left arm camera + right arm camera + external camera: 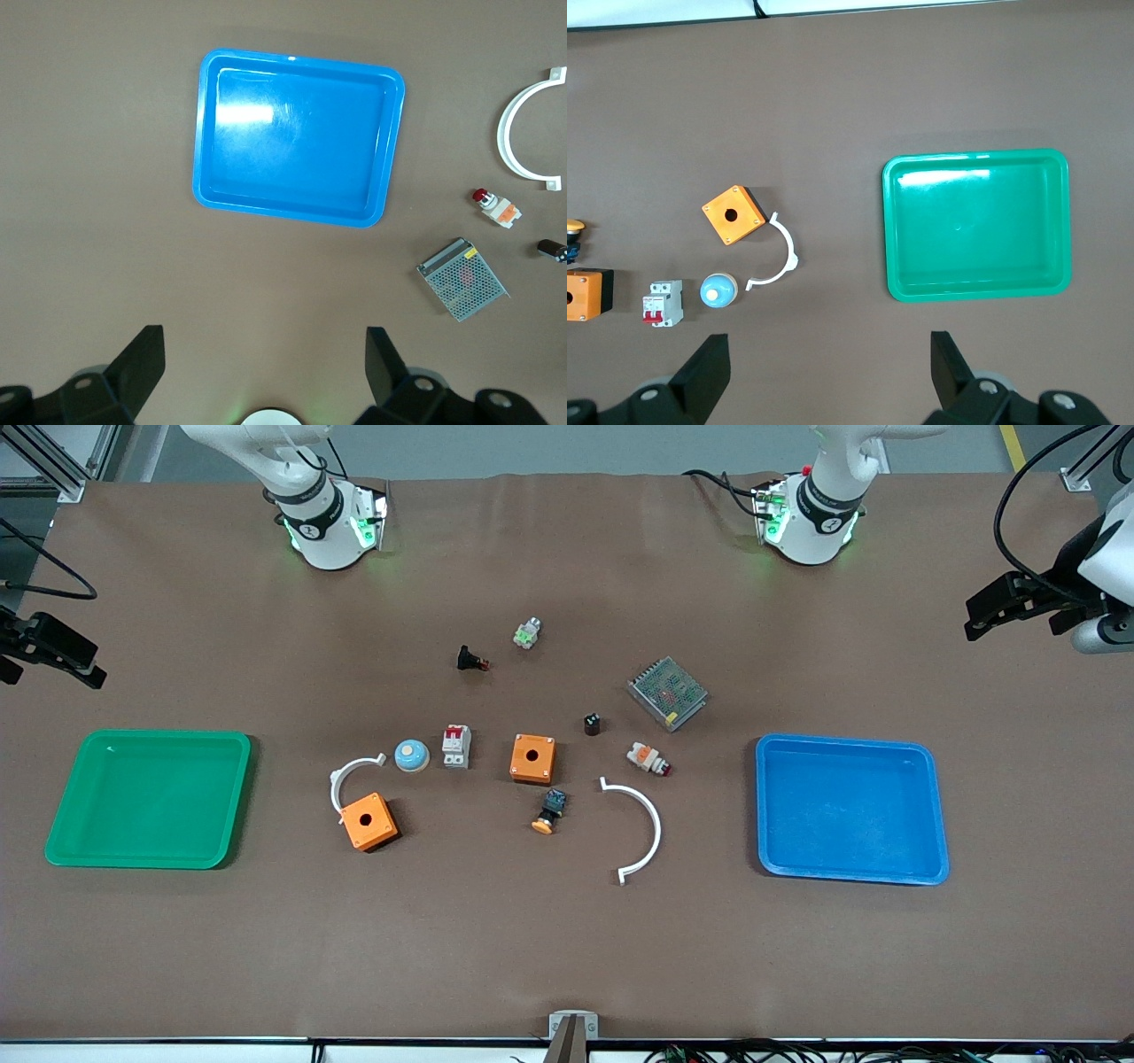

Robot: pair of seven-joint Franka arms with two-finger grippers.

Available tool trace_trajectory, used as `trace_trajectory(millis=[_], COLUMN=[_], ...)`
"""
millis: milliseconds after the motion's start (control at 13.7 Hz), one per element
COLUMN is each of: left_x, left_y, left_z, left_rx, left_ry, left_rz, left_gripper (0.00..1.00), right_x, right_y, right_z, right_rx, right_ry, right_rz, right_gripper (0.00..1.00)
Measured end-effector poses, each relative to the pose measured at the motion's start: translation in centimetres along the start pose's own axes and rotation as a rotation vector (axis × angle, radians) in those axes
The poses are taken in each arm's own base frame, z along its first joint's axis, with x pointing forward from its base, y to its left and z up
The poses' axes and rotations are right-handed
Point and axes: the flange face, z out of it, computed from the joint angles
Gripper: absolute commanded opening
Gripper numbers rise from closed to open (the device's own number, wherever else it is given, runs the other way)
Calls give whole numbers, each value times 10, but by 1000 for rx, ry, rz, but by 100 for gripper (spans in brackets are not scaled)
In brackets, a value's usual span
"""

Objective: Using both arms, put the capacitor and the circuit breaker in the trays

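The capacitor (592, 724), a tiny black cylinder, stands mid-table between an orange box and a mesh-covered unit; it also shows at the edge of the left wrist view (554, 251). The circuit breaker (456, 746), white-grey with red levers, lies beside a blue dome button and shows in the right wrist view (664, 303). My left gripper (1010, 615) (264, 363) is open and empty, high over the table near the blue tray (850, 806) (297, 137). My right gripper (53, 677) (830, 363) is open and empty, high near the green tray (151, 797) (974, 221).
Two orange boxes (532, 758) (369, 821), a blue dome button (412, 755), two white arcs (642, 833) (350, 775), a mesh-covered unit (668, 693), a black push-button (469, 660), a white-and-orange button (648, 758), a green-white button (527, 633) and a yellow-capped button (549, 812) lie mid-table.
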Motion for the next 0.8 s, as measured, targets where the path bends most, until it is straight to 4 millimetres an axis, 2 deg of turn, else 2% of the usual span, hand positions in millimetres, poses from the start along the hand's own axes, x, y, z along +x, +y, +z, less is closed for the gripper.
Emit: trace_trajectory(millis=[293,512,659,805], left_x=[0,10,20,32], left_y=[0,4,24,58], left_z=[1,10,22,41], left_rx=[0,2,3,1], left_ry=[-2,-18,-34,-37], left_rz=[0,6,39,61], left_gripper=[100,100,100,100], right_x=[0,0,0,3], right_y=[0,0,-1,-4], right_z=[0,0,1,9], right_rx=[0,0,0,0], right_ry=[0,0,-1,-19], right_rz=[0,0,-1,-7], right_gripper=[100,100,100,100])
